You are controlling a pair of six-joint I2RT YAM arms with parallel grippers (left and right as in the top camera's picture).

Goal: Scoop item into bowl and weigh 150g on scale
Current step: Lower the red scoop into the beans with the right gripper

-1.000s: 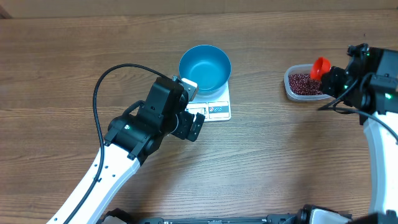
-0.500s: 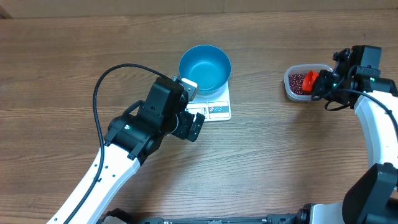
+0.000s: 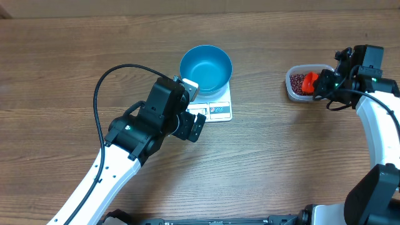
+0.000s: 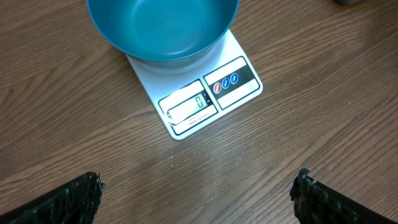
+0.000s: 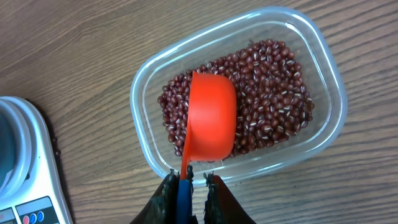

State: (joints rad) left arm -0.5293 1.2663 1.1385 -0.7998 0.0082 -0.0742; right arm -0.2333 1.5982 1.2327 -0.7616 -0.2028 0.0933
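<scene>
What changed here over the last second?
The right gripper lowered the red scoop into the tub, onto the beans, its handle still gripped. The open left gripper, the bowl and the scale stayed put.

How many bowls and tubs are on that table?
2: the blue bowl sits on the white scale mid-table; the clear tub of beans, orange scoop inside, stands at the right.

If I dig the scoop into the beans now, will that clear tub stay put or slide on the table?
Probably slides: the clear tub looks like thin, light plastic on the smooth wooden table, with nothing bracing it. The beans look fairly shallow, adding little weight. Its rounded walls likely flex if the orange scoop pushes sideways.
</scene>
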